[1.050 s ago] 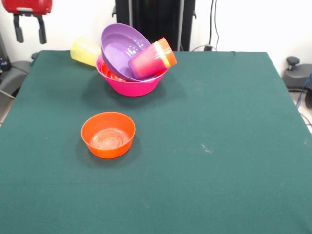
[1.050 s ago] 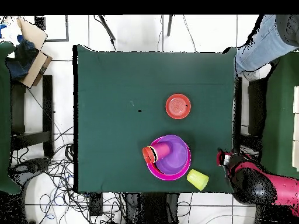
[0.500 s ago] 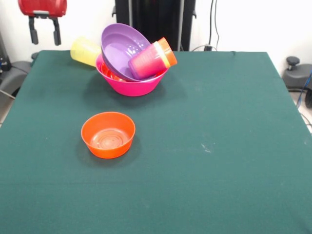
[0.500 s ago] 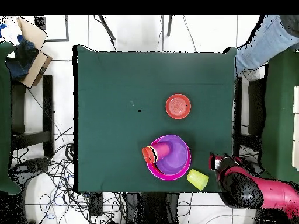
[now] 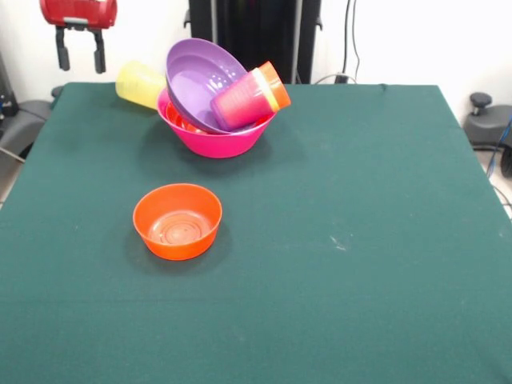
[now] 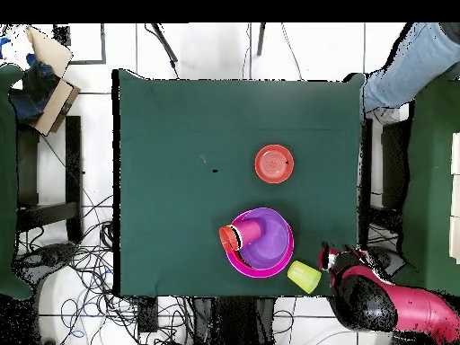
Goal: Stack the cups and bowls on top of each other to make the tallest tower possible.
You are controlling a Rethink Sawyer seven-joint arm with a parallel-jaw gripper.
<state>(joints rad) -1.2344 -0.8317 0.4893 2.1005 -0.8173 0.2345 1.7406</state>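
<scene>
The tower's big pink bowl [image 5: 218, 138] [image 6: 235, 262] stands at the table's far side. A wide purple bowl [image 5: 196, 80] [image 6: 269, 243] leans tilted in it, over an orange rim [image 5: 179, 120]. A magenta piece with yellow and orange rims nested in it [image 5: 250, 98] [image 6: 237, 236] lies sideways on the pile. One yellow cup [image 5: 141, 84] [image 6: 304, 276] lies on its side beside the pink bowl. A small orange bowl [image 5: 178, 221] [image 6: 274, 163] sits upright by itself. My gripper [image 5: 80, 56] [image 6: 329, 259] hangs open and empty, above and just inside the table edge near the yellow cup.
The green table [image 5: 360, 176] [image 6: 180, 135] carries nothing else. A person's leg [image 6: 404, 67] shows past one table corner. A cardboard box [image 6: 45, 76] and cables lie on the floor beside the table.
The gripper has shifted sideways toward the yellow cup and dropped slightly. Bowls and cups have not moved.
</scene>
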